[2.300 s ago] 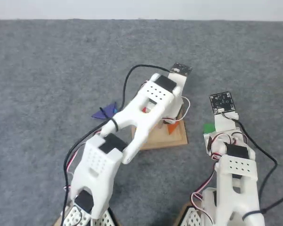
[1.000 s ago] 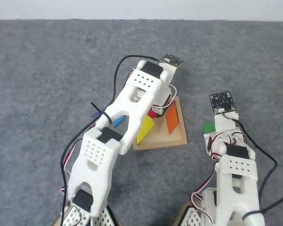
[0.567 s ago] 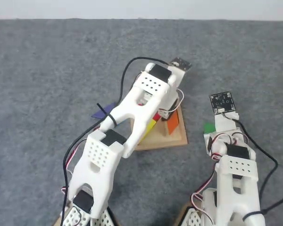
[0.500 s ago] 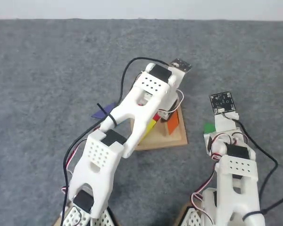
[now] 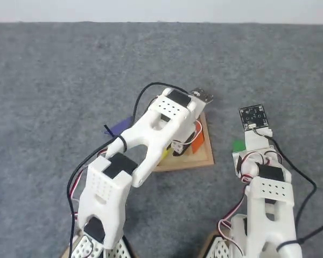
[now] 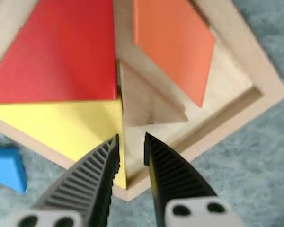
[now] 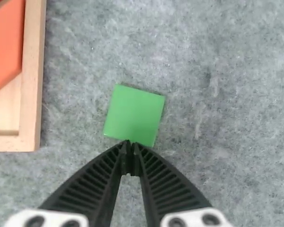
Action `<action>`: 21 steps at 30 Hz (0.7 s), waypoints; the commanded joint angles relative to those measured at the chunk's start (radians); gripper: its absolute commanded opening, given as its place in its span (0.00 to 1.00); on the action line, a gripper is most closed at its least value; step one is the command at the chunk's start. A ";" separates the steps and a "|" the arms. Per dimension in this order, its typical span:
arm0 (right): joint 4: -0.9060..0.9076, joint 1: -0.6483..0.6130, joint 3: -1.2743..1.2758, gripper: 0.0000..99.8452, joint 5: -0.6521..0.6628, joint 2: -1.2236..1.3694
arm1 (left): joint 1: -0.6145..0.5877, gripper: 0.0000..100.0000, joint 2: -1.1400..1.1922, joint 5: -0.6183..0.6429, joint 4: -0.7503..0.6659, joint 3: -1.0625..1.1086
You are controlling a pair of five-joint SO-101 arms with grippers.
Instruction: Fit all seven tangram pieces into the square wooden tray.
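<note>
The square wooden tray [image 6: 213,137] holds a red triangle [image 6: 61,52], a yellow triangle [image 6: 61,125] and an orange parallelogram [image 6: 175,42], with a small wood-coloured triangle between them. My left gripper [image 6: 131,142] hangs over the tray's near edge by the yellow triangle, open a little with nothing between its fingers. A blue piece [image 6: 9,168] lies on the carpet beside the tray. A green square [image 7: 135,116] lies on the carpet right of the tray [image 5: 202,159]. My right gripper [image 7: 128,145] is shut, its tips at the square's near edge. A purple piece [image 5: 121,126] lies left of the tray.
Grey carpet covers the whole table. The left arm [image 5: 151,134] stretches across the tray and hides most of it in the high view. The right arm [image 5: 264,188] stands at the near right. The tray's rim [image 7: 31,71] lies close to the green square.
The left arm's wrist has drawn back toward the tray's near side and dropped lower. The right arm and the green square have not moved.
</note>
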 commanded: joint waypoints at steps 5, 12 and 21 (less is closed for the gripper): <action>-0.019 -0.004 -0.006 0.01 0.012 -0.031 | 0.005 0.08 0.060 -0.012 -0.035 -0.122; -0.022 -0.004 -0.006 0.01 0.012 -0.031 | 0.049 0.08 0.149 -0.012 -0.020 -0.240; -0.021 -0.004 -0.006 0.01 0.012 -0.030 | 0.035 0.08 0.147 -0.012 0.150 -0.479</action>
